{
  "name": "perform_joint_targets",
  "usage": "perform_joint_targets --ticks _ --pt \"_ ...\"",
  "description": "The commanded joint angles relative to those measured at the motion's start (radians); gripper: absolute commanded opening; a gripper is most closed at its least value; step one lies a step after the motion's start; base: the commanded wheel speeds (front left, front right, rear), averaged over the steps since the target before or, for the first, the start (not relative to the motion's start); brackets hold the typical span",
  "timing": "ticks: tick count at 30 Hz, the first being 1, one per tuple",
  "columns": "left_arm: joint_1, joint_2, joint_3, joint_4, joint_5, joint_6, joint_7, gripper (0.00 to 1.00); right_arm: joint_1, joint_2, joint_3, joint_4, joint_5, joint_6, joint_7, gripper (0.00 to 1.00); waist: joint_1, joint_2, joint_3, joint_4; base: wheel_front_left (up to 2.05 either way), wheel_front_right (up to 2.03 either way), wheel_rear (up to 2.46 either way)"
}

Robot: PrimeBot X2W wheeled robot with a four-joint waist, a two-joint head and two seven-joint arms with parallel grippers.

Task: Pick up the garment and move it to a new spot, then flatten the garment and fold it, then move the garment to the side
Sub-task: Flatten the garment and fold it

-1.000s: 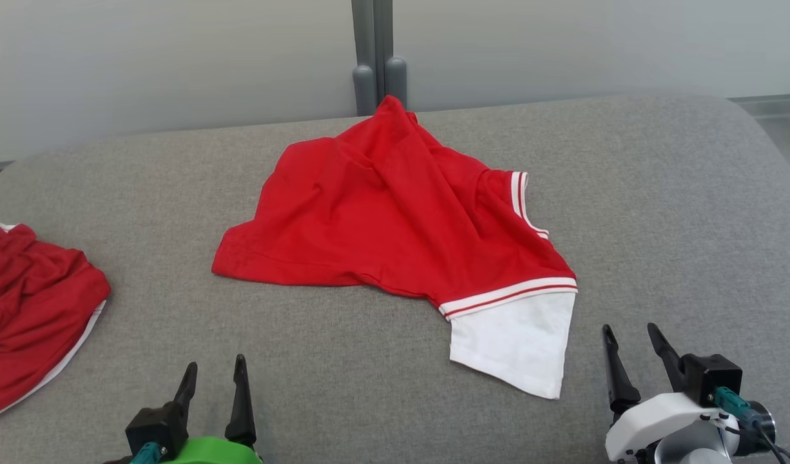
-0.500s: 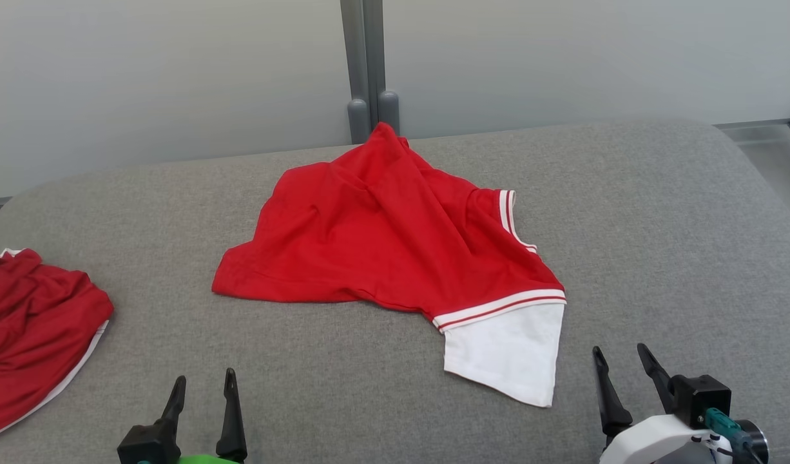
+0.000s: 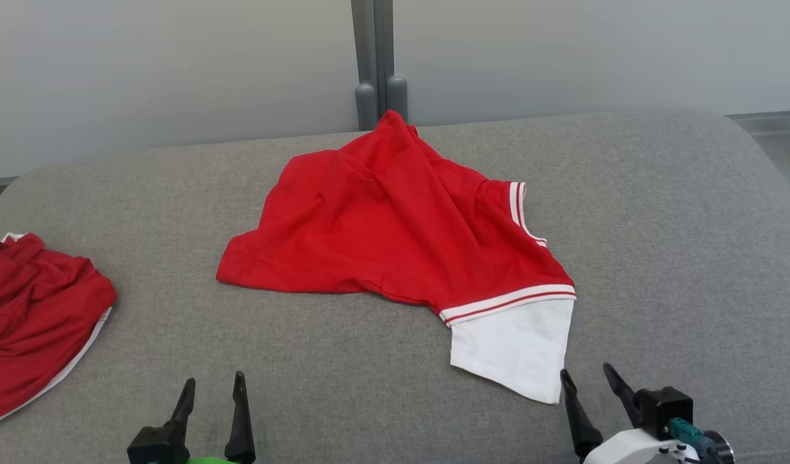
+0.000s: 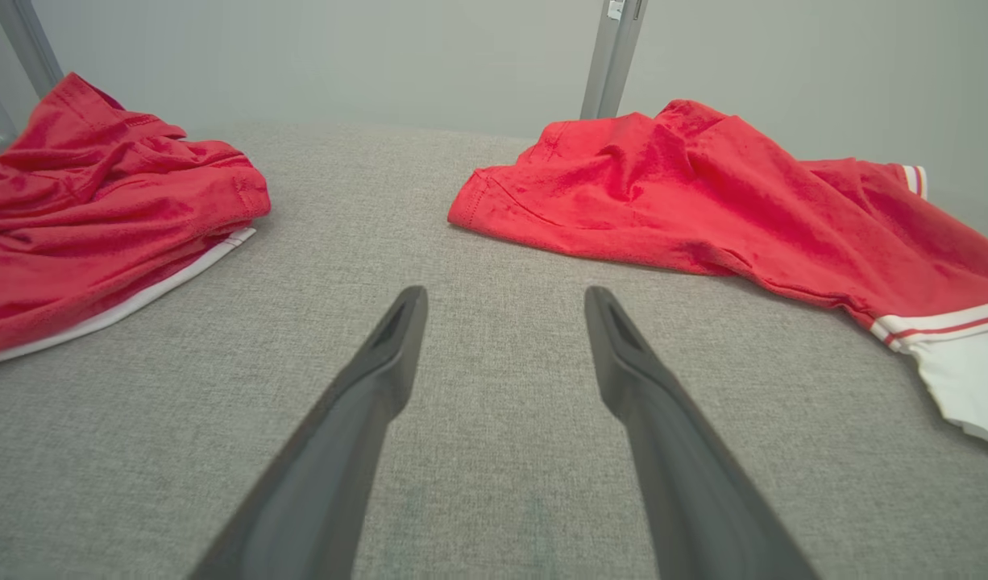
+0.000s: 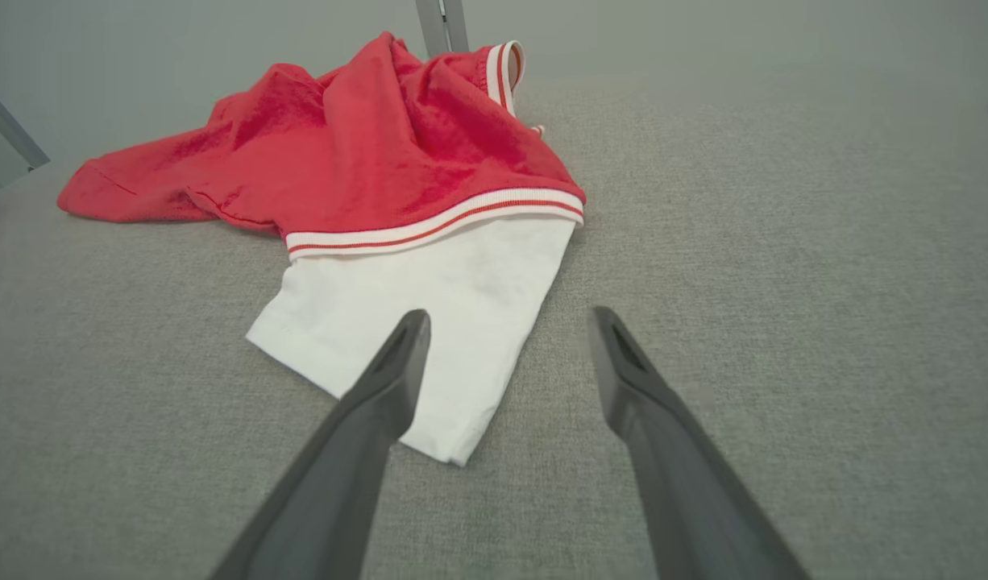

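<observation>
The garment (image 3: 395,238) lies crumpled in the middle of the grey cushioned surface (image 3: 659,225). It is red with white-and-red striped bands and a white panel (image 3: 514,345) at its near right. My left gripper (image 3: 214,380) hovers open over bare fabric, short of the garment's near left hem (image 4: 494,209). My right gripper (image 3: 586,371) is open just right of the white panel's near corner. In the right wrist view its left finger (image 5: 381,395) overlaps the white panel (image 5: 429,298) and the right gripper (image 5: 510,314) holds nothing. The left gripper (image 4: 504,294) is empty too.
A second red garment (image 3: 34,309) with a white edge is bunched at the surface's left edge, also seen as the second red garment (image 4: 99,217) in the left wrist view. Grey posts (image 3: 375,96) and a pale wall stand behind the far edge.
The head camera has shifted a little. My right gripper has moved left, closer to the white panel's corner. The garment lies as before and both grippers stay open.
</observation>
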Motion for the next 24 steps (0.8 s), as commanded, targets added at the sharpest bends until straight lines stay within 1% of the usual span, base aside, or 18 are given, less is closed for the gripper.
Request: perform_joint_targets --ticks 1,7,17,20,23,24 --pt "-0.017 0.004 -0.010 0.006 -0.001 0.001 0.001 1.00 -0.012 -0.002 0.016 0.025 0.009 -0.002 -0.003 1.00 0.0000 0.0000 0.016 0.006 0.00 0.00 0.00" --pt "-0.047 0.005 -0.035 0.011 0.002 0.001 0.001 1.00 -0.050 -0.002 0.062 0.096 0.017 -0.002 -0.003 1.00 0.0000 0.0000 0.060 0.019 0.00 0.00 0.00" --pt "-0.109 0.005 -0.061 0.016 0.013 -0.003 0.001 1.00 -0.136 -0.002 0.056 0.233 0.016 -0.002 -0.002 1.00 0.0000 0.0000 0.148 0.049 0.00 0.00 0.00" --pt "-0.124 0.005 -0.063 0.018 0.015 -0.006 0.001 1.00 -0.150 -0.002 0.080 0.286 0.030 -0.002 0.005 1.00 0.0000 0.0000 0.166 0.054 0.00 0.00 0.00" --pt "-0.139 0.005 -0.063 0.021 0.016 -0.007 0.001 1.00 -0.159 0.005 0.132 0.334 0.053 0.001 0.011 1.00 0.0000 0.0000 0.180 0.055 0.00 0.00 0.00" --pt "-0.144 0.005 -0.062 0.022 0.017 -0.007 0.001 1.00 -0.158 0.008 0.154 0.354 0.059 0.003 0.014 0.82 0.0000 0.0000 0.183 0.054 0.00 0.00 0.00"
